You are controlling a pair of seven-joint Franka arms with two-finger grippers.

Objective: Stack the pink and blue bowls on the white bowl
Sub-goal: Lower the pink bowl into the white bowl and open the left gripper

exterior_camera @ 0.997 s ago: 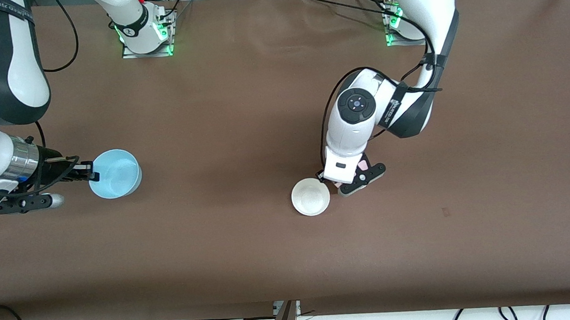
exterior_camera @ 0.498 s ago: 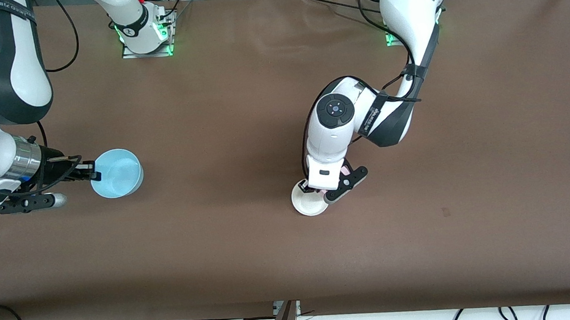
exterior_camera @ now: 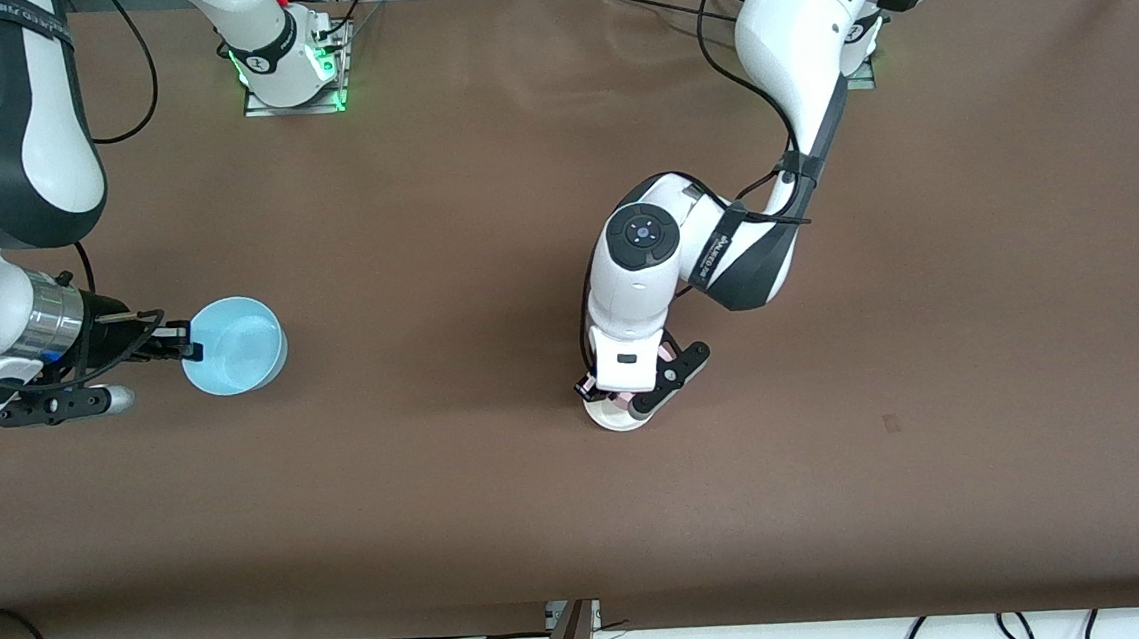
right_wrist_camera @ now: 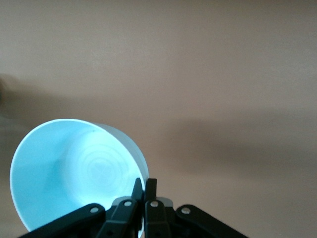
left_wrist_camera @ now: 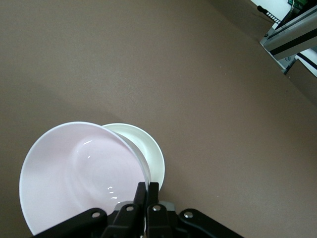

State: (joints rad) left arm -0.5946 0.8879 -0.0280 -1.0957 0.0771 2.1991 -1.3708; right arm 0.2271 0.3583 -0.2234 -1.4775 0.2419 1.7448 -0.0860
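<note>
- The white bowl [exterior_camera: 616, 416] sits on the brown table [exterior_camera: 504, 525] near its middle, nearest the front camera of the three bowls; most of it is hidden under the left arm's wrist.
- The left gripper [left_wrist_camera: 147, 187] is clamped on the rim of the pink bowl [left_wrist_camera: 81, 173], holding it above the white bowl [left_wrist_camera: 148, 153], overlapping but offset.
- Toward the right arm's end of the table, the right gripper [exterior_camera: 185, 343] is pinched on the rim of the blue bowl [exterior_camera: 233, 345], well apart from the other two.
</note>
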